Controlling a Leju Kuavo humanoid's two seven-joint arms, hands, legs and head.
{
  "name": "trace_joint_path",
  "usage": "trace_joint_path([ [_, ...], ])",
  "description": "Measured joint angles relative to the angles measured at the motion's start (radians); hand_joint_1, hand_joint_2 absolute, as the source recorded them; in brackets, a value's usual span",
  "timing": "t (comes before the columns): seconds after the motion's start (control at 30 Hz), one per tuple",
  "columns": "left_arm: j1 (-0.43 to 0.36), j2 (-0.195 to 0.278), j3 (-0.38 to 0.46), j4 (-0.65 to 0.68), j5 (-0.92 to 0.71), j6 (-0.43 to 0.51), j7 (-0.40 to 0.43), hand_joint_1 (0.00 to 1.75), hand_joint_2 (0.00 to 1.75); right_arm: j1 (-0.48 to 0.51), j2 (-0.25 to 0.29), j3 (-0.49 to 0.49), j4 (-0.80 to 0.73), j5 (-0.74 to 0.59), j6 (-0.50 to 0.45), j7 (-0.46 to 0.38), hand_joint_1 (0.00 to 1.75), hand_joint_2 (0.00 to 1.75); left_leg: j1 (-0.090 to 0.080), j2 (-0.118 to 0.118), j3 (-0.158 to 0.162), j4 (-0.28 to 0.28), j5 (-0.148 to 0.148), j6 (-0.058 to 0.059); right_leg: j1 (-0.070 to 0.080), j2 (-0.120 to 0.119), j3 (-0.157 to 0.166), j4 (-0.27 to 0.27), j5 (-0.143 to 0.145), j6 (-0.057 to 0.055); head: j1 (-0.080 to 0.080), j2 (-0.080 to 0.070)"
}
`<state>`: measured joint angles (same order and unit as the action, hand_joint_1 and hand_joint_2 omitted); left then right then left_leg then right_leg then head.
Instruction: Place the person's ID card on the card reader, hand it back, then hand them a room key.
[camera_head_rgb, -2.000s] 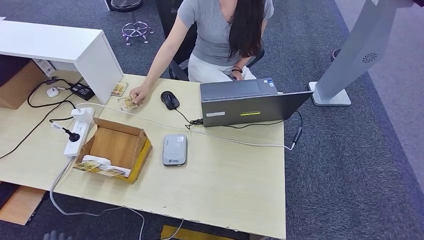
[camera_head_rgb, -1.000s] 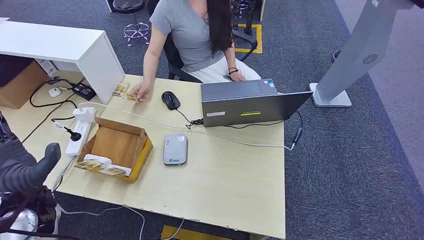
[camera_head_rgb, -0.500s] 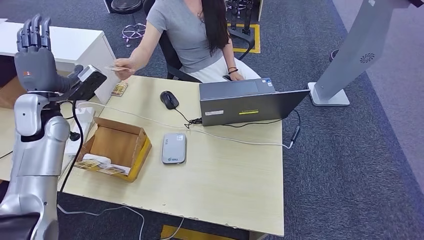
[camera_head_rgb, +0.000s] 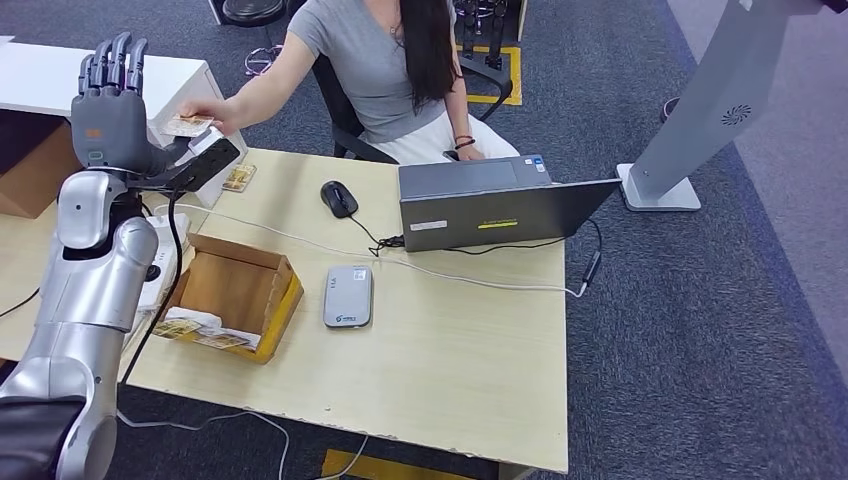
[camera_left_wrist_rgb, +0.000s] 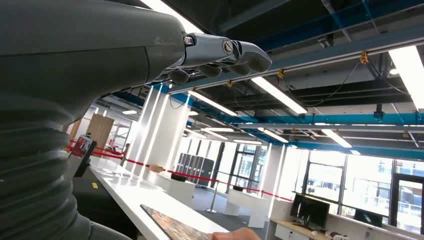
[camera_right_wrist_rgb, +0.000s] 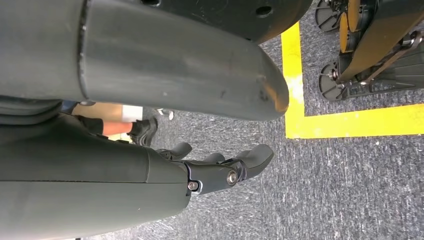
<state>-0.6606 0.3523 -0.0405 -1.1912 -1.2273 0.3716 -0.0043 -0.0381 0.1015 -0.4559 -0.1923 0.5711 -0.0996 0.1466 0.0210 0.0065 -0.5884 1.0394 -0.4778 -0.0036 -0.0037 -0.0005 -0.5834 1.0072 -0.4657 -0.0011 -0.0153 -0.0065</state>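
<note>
While the seated person in the grey T-shirt (camera_head_rgb: 385, 60) stretches an arm across, the robot's grey left hand (camera_head_rgb: 108, 110) is raised beside the white counter block (camera_head_rgb: 60, 85), fingers straight up and spread, holding nothing. The person's hand (camera_head_rgb: 212, 115) holds out the small yellowish ID card (camera_head_rgb: 186, 125), right next to the robot's thumb and the dark camera box at its wrist; whether card and thumb touch, I cannot tell. From the left wrist the card's edge (camera_left_wrist_rgb: 172, 229) shows low down, under loosely bent fingers (camera_left_wrist_rgb: 235, 52). On the pale wooden desk (camera_head_rgb: 450, 360) lies the flat grey card reader (camera_head_rgb: 348, 296), well apart from the card, with a small logo too tiny to read. Just left of it sits an open brown cardboard box (camera_head_rgb: 235, 295) with patterned cards (camera_head_rgb: 195, 335) at its near edge. A grey laptop (camera_head_rgb: 495, 205) carries a yellow sticker, unreadable. The right hand (camera_right_wrist_rgb: 220, 167) hangs over grey carpet, fingers extended, holding nothing.
</note>
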Motion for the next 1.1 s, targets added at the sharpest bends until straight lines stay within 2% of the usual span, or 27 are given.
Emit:
trace_joint_path([
  [0.13, 0.001, 0.004, -0.002, 0.009, 0.004, 0.000, 0.000, 0.00, 1.75, 0.002, 0.000, 0.000, 0.000, 0.000, 0.000, 0.000, 0.00, 0.00, 0.000, 0.000, 0.000, 0.000, 0.000, 0.000, 0.000, 0.000, 0.000, 0.000, 0.000, 0.000, 0.000, 0.000],
  [0.27, 0.005, 0.005, -0.002, 0.011, 0.009, 0.002, 0.001, 1.75, 1.75, 0.003, 0.000, 0.000, 0.000, 0.002, 0.000, 0.003, 0.00, 0.00, 0.000, 0.000, 0.000, 0.000, 0.000, 0.000, 0.000, 0.000, 0.000, 0.000, 0.000, 0.000, 0.000, 0.000],
  [1.1, 0.024, 0.006, -0.010, 0.011, 0.021, 0.010, -0.004, 1.75, 1.75, 0.004, 0.000, 0.000, 0.000, 0.009, 0.000, 0.002, 0.00, 0.00, 0.000, 0.000, -0.001, 0.000, 0.000, 0.000, 0.000, 0.000, 0.000, 0.000, 0.000, 0.000, 0.000, 0.000],
])
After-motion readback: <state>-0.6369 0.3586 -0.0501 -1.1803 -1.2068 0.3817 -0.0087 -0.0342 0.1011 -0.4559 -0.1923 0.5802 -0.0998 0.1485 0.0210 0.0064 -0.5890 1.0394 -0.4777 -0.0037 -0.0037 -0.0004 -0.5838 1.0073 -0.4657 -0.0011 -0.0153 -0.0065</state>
